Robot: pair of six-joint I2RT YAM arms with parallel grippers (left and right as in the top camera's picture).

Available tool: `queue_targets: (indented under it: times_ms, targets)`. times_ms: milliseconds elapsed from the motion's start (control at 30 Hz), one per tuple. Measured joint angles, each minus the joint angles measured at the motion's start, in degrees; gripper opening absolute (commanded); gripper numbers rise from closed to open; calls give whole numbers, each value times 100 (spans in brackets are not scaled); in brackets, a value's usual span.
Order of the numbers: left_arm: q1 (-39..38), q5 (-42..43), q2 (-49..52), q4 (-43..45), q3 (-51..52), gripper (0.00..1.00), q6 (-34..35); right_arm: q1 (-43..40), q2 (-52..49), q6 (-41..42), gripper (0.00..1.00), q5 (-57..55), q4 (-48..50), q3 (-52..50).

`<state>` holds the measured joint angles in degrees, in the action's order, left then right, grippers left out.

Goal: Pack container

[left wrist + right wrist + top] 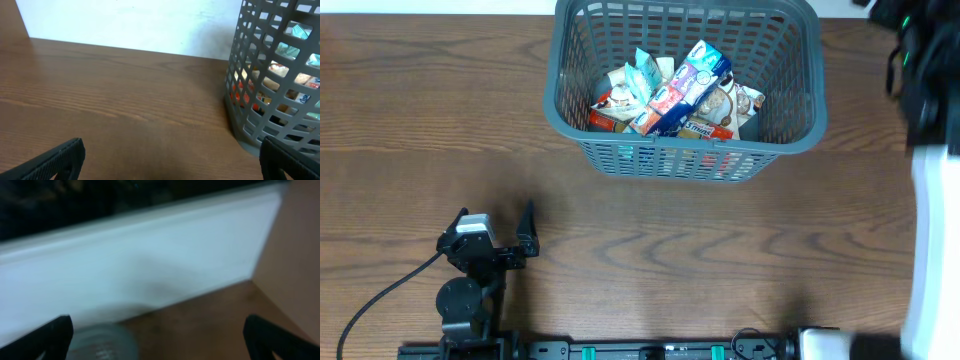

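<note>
The container is a dark grey lattice basket at the table's far middle. It holds several colourful snack packets. In the left wrist view the basket stands to the right and ahead, with packets showing through its slots. My left gripper rests near the front left of the table, not far from the basket. Its jaws are open and empty. My right arm is blurred at the far right edge. Its gripper is open and empty over brown table.
A white panel runs along the table's far side and fills much of the right wrist view. A blurred grey round object sits by the right gripper's left finger. A black cable trails from the left gripper.
</note>
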<state>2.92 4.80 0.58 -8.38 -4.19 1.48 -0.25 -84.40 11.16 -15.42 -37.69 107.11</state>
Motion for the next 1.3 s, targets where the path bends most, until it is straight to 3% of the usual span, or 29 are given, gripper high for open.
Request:
queue_targets:
  times_ms: [367,667,1000,1300]
  targets:
    - [0,-2,0,4,4,99,0,444,2833,-190,99,87,2673,-4483]
    - [0,0,0,4,4,98,0,216,4527,-256,99,494,4124,-7322]
    - [0,0,0,7,4,99,0,151,5692,-249,99,793,5357,-9114]
    - [0,0,0,7,4,99,0,42,6317,-262,99,907,5362,-10015]
